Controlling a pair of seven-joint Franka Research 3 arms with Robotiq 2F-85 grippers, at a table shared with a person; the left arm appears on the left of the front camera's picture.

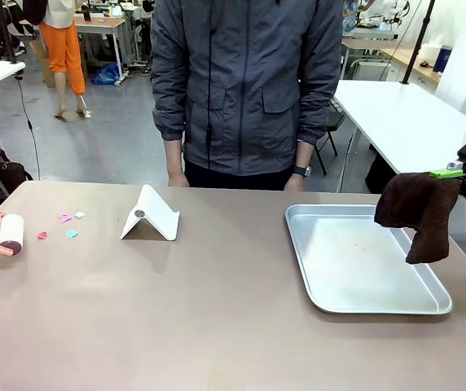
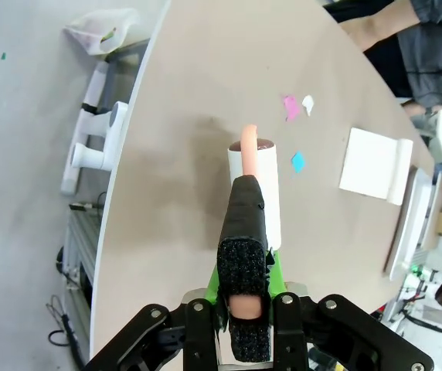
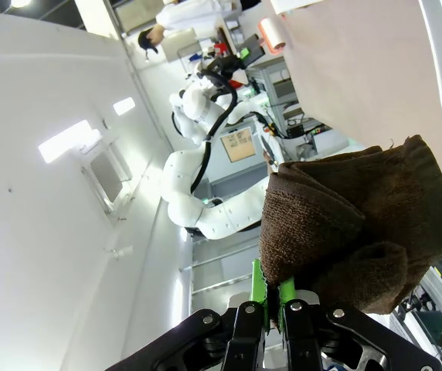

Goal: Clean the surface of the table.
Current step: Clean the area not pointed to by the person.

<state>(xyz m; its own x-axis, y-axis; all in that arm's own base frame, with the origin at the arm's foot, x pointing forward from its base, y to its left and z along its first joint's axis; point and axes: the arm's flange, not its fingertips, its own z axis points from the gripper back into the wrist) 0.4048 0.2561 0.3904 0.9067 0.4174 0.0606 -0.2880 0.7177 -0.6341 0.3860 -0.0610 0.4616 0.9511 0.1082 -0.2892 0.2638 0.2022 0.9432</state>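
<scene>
Readying to clean the table [image 1: 217, 326], the left gripper [image 2: 246, 209] clamps a lint roller [image 1: 6, 233] by the left-hand paper scraps [image 1: 64, 218], the right gripper [image 1: 449, 173] a brown cloth [image 1: 419, 212] over the tray [image 1: 380, 308]

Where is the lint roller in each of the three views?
Front view: lint roller at the left edge.
Left wrist view: lint roller at the centre.
Right wrist view: lint roller at the top, right of centre.
Shared landmark: the metal tray.
</scene>
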